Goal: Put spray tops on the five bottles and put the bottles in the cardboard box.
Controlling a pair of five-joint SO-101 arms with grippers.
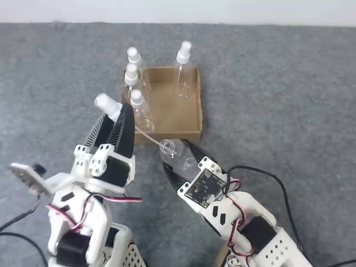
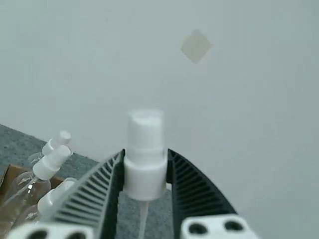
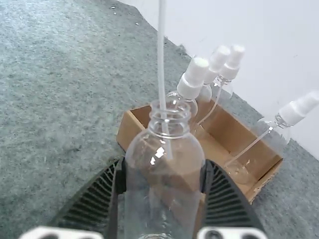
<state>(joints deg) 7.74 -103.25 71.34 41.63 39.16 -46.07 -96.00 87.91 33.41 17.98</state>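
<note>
5 bottles showed in all. 4 capped bottles (image 1: 131, 74) (image 3: 194, 82) stood upright in the 1 cardboard box (image 1: 198, 105) (image 3: 130, 130), each with a white sprayer on: 3 in a row along its left wall and 1 in the far right corner. The middle of the box floor lay bare brown between them.

The grey table (image 1: 278, 83) ran wide on both sides of the box. A narrower grey strip lay behind the box, up to where the table met a white wall. A black cable (image 1: 281, 186) looped on the table beside the right arm.

The 5th bottle (image 1: 179, 157) (image 3: 163, 164), clear and without a sprayer, sat clamped between the fingers of the right tool (image 1: 174, 153) (image 3: 163, 167). It was held just in front of the box's near wall, with its mouth tilted toward the box.

The left tool (image 1: 114, 111) (image 2: 144, 167) was closed on the collar of the 1 loose spray top (image 1: 107, 104) (image 2: 145, 134), held over the box's near left corner. Its thin dip tube (image 1: 147, 135) (image 3: 161, 59) slanted from there to the 5th bottle, and its lower end was already inside the neck. The spray top itself was well apart from the mouth
</note>
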